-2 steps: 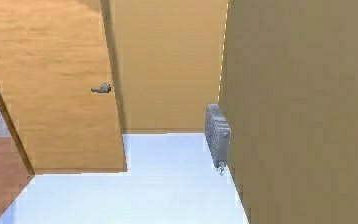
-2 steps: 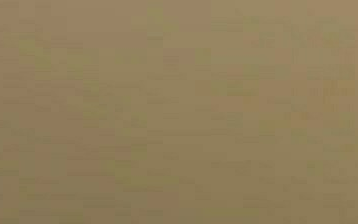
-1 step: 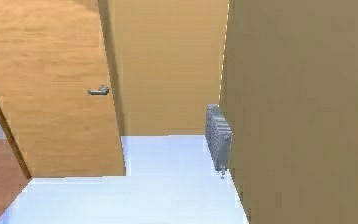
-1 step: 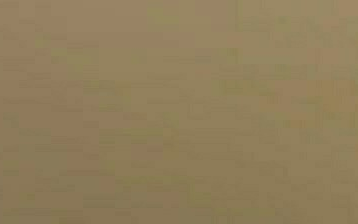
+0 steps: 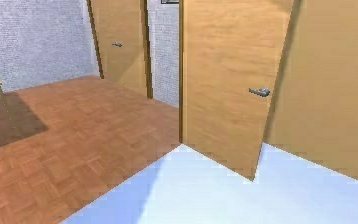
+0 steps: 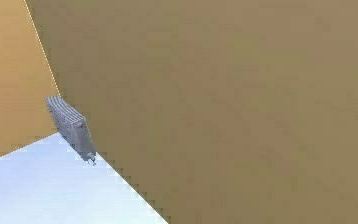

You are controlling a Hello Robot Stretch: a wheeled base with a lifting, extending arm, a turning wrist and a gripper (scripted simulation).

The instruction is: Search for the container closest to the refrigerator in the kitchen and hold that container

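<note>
I have the base facing an open wooden door (image 5: 227, 85), its arm side turned to a tan wall (image 6: 237, 90), apparently close by; the arm's pose I cannot tell.

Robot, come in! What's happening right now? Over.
Open wooden door dead ahead, partly in the way. Second door farther back, across the wood floor. Radiator low on the side wall. Search not yet done. Over.

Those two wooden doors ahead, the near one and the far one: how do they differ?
The near door stands swung open, its foot on the pale floor; the far door sits in a dark frame above the wooden floor. The near door looks far larger than the far door. Both are light wood with a grey handle.
</note>
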